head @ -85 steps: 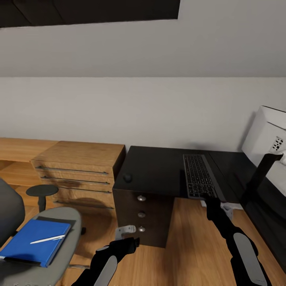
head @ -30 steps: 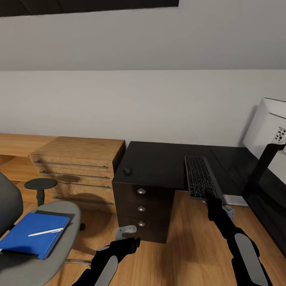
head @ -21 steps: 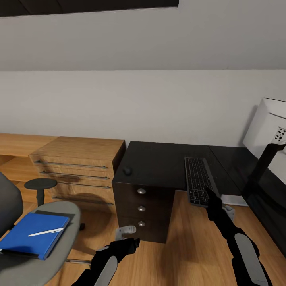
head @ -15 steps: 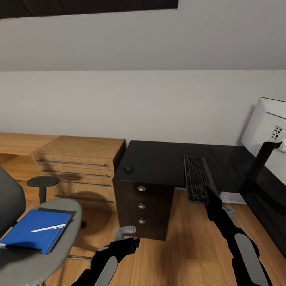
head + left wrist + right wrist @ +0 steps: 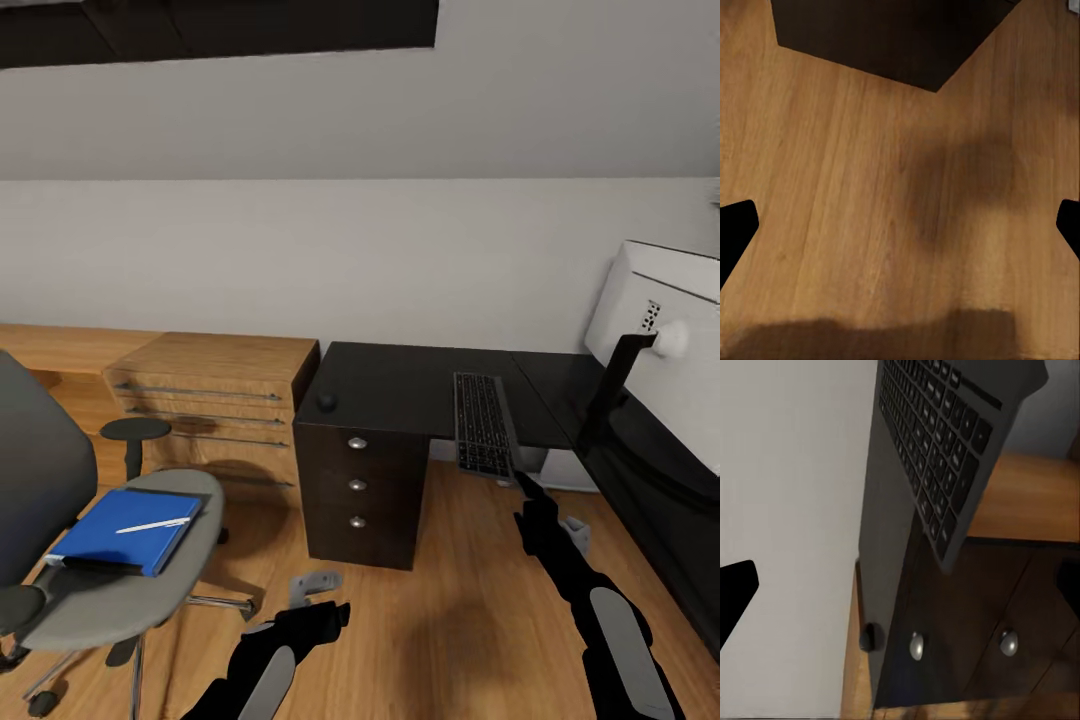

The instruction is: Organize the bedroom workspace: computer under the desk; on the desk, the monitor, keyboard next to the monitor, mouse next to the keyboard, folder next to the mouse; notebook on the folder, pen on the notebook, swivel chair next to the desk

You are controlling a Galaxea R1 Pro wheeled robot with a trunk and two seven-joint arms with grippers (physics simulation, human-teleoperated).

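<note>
Ahead, keyboard (image 5: 483, 424) overhangs the desk (image 5: 400, 383) edge — right gripper (image 5: 524, 489) just below.

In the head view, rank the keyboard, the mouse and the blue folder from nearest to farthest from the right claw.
1. keyboard: on the desk, its near end overhanging the edge just ahead of the right claw.
2. mouse: at the desk's left front corner, above the drawers.
3. folder: farthest, on the swivel chair seat at far left.

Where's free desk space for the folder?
Bare black desk top lies between the small dark mouse at its left front corner and the keyboard. Right of the keyboard is crowded: the monitor stand sits there. The keyboard overhangs the front edge.
</note>
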